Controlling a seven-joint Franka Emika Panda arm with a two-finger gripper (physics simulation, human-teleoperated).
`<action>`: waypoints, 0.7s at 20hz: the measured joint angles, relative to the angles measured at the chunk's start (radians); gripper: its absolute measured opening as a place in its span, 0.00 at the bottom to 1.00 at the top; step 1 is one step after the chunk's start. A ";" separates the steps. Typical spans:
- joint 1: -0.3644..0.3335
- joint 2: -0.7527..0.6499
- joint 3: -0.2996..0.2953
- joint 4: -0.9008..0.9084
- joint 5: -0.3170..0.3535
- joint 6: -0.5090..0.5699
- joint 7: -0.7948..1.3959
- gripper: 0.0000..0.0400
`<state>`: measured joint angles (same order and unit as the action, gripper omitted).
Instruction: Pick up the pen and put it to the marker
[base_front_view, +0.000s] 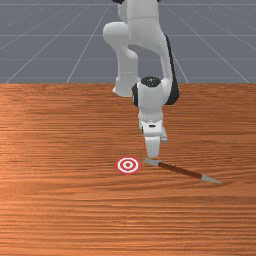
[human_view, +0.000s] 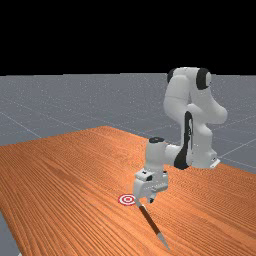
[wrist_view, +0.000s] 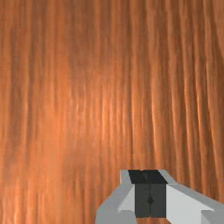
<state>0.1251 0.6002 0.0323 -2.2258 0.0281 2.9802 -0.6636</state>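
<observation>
Front view: pen (base_front_view: 180, 170) lies well out from the table's (base_front_view: 60, 210) arm-side edge, one end near the marker (base_front_view: 128, 165). Hand (base_front_view: 153, 154) clenched, empty. Grasping comes first: open, then straddle the pen.

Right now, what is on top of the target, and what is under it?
Nothing is on the target: in the front view its rings show whole, and the pen ends beside it. Table wood surrounds it; what is directly under it is the table too.
</observation>
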 joint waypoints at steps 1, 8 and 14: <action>-0.029 0.004 0.028 0.001 -0.005 0.003 -0.038 0.00; -0.047 0.053 0.038 0.112 -0.028 -0.059 -0.092 0.00; -0.058 0.067 0.031 0.180 -0.023 -0.170 -0.089 0.83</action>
<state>0.0674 0.6669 0.0628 -2.0460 0.0051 2.8100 -0.7528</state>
